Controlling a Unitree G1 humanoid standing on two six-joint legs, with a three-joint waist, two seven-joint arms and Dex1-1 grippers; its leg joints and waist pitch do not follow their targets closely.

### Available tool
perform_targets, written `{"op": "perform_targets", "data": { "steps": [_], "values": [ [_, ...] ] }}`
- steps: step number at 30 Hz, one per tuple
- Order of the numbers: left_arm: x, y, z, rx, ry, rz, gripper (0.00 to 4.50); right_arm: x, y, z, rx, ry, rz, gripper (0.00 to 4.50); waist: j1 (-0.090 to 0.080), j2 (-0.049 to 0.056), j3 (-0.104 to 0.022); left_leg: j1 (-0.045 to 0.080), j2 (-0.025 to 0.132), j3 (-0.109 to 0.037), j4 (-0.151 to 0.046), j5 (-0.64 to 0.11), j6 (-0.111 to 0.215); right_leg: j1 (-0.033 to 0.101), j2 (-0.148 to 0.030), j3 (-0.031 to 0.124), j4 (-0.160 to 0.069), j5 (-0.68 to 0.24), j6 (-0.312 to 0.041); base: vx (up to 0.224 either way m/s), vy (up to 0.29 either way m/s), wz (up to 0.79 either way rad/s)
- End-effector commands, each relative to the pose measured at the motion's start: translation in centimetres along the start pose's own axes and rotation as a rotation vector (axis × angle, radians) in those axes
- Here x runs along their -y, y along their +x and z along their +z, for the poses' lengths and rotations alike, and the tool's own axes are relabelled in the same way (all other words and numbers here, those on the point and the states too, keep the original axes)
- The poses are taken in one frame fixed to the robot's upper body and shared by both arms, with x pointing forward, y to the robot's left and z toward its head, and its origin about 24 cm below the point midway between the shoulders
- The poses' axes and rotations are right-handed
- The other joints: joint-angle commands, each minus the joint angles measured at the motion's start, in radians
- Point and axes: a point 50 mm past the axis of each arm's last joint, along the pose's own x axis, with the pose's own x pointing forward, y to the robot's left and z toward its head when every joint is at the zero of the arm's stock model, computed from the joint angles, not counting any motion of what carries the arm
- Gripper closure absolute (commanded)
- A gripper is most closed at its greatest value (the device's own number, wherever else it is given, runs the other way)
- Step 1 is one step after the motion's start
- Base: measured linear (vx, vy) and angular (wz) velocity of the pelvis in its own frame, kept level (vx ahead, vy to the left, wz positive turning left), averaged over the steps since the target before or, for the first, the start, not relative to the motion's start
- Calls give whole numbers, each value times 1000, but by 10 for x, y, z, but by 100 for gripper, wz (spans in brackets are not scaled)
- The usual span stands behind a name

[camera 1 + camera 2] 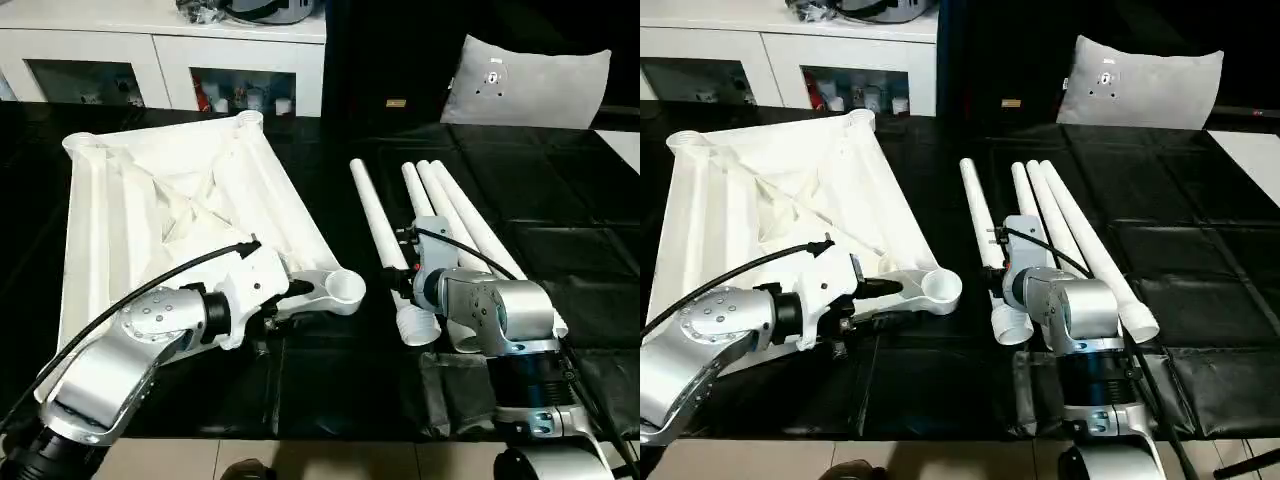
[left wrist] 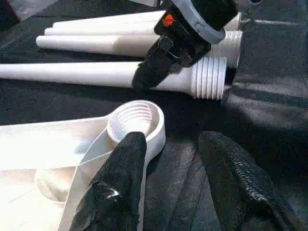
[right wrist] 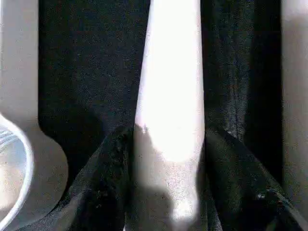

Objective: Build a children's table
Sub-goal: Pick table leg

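While the white tabletop [image 1: 180,210] lies ribbed side up at ten o'clock on the black work table [image 1: 330,390], the left gripper [image 2: 173,159] stands partly open, one finger [image 2: 122,168] just short of the rim of the near corner socket [image 2: 139,122]. At two o'clock lie four legs [image 1: 445,215]; the right gripper [image 3: 168,144] has its fingers against both sides of the leftmost leg [image 1: 380,225].
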Motion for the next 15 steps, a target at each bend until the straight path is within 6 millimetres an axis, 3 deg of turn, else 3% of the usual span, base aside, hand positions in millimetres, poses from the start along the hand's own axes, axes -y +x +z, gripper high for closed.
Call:
{"op": "perform_targets", "data": {
  "steps": [1,4,6,12,15],
  "values": [
    [-5,0,4,11,18,29,238,6,2,-5,-13,30,-29,258,0,11,-57,30,100,-37,-81,-160,-89,18,-133,65,-76,-17,-159,0,0,0],
    [-8,0,5,26,5,62,238,5,0,1,60,25,-10,262,0,12,-57,29,99,-38,-82,-170,-90,18,-133,65,-78,-41,-154,0,0,0],
    [-15,0,9,77,-41,115,238,0,-5,15,209,30,63,263,0,12,-56,29,101,-35,-80,-191,-90,16,-138,67,-81,-53,-154,0,0,0],
    [-42,0,17,205,-172,320,201,-8,-24,36,393,185,300,264,3,8,-61,25,102,-38,-76,-136,-40,23,-136,64,-77,26,-172,0,0,0],
    [-57,3,32,303,-242,406,170,-11,-39,45,535,233,494,264,9,7,-65,27,102,-34,-70,-121,-21,24,-139,63,-76,55,-180,0,0,0]
  ]
}}
